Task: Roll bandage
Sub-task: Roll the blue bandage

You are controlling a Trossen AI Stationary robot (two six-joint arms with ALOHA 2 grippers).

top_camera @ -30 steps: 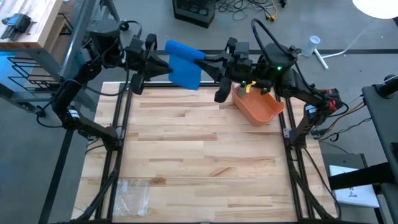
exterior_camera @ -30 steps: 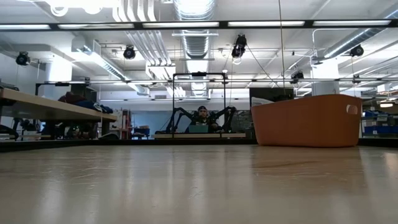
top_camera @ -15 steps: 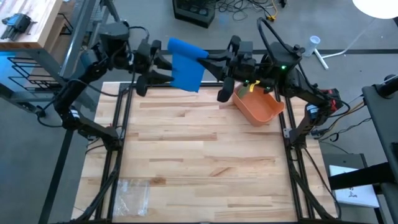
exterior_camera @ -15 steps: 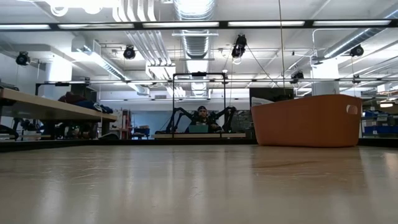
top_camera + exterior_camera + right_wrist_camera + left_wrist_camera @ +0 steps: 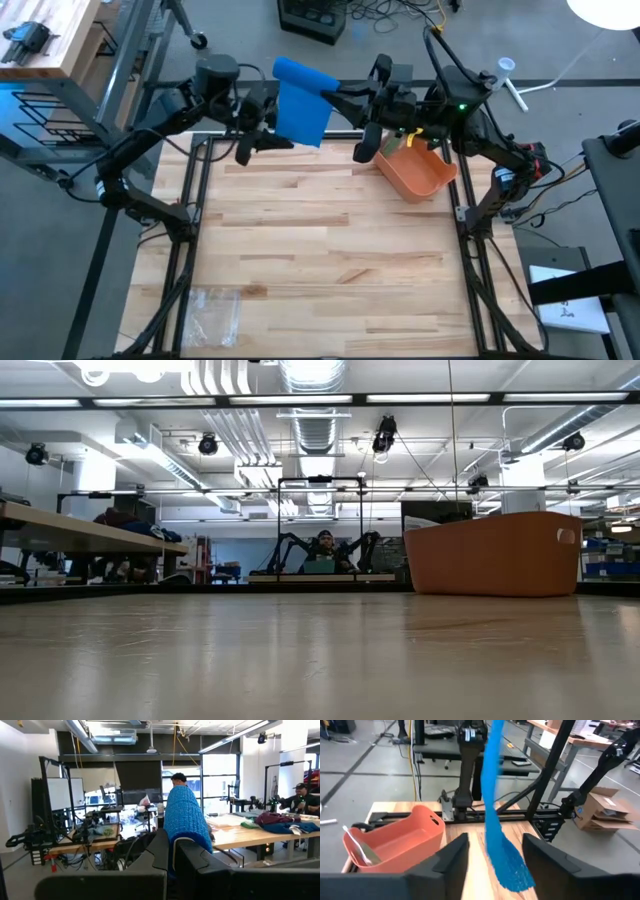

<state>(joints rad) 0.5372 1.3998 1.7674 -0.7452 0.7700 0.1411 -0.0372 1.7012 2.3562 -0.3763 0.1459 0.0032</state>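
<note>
right hand [image 5: 335, 95] clamped on the blue bandage [image 5: 300, 100] hanging above the bench's [image 5: 320, 250] far edge (orange bin [image 5: 415, 172] beside), left hand [image 5: 268, 125] parted, gripping nothing.

The bandage [image 5: 300, 100] is bright blue with a knitted, ribbed texture. The bin [image 5: 420, 172] is a plain orange, and the table [image 5: 320, 250] is pale wood in light and darker plank stripes, framed by black rails.
</note>
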